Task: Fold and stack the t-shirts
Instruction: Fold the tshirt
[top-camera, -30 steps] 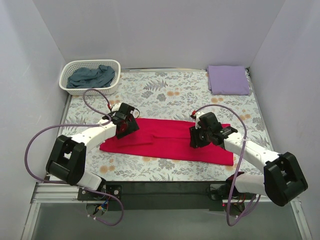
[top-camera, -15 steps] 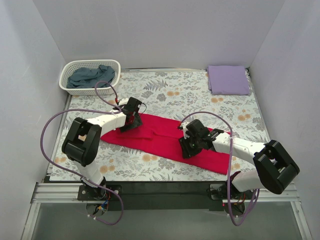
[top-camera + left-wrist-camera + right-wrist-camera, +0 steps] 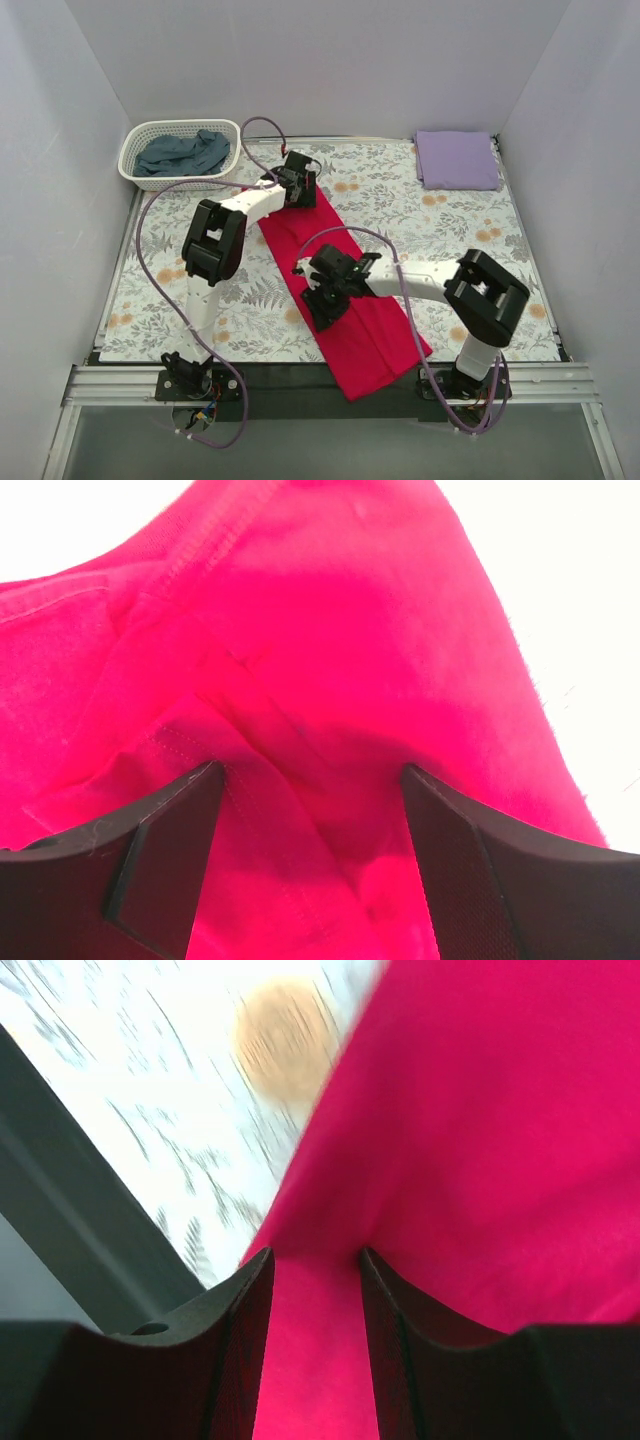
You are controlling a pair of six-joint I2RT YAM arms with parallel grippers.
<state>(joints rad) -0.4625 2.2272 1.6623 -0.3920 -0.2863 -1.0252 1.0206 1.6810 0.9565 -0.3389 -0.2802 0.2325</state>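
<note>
1. Running as one long strip, the red t-shirt has its long axis slanting from the left gripper at its far end, past the right gripper, to the near edge of the floral table cover, where its tail hangs over.
2. The left gripper holds a thick bunch of red cloth between fairly wide jaws. Most of the rest of the shirt lies behind it, toward the arm bases.
3. The right gripper pinches the strip's left edge between narrow jaws, about midway along. Cloth spreads to its right.
4. The overhanging end is held by neither, and the right gripper is the nearer, so pulling it back up probably falls to that arm.
5. The lavender t-shirt lies folded, well apart to the right. The blue-grey t-shirt sits in the basket, left of the left gripper.
</note>
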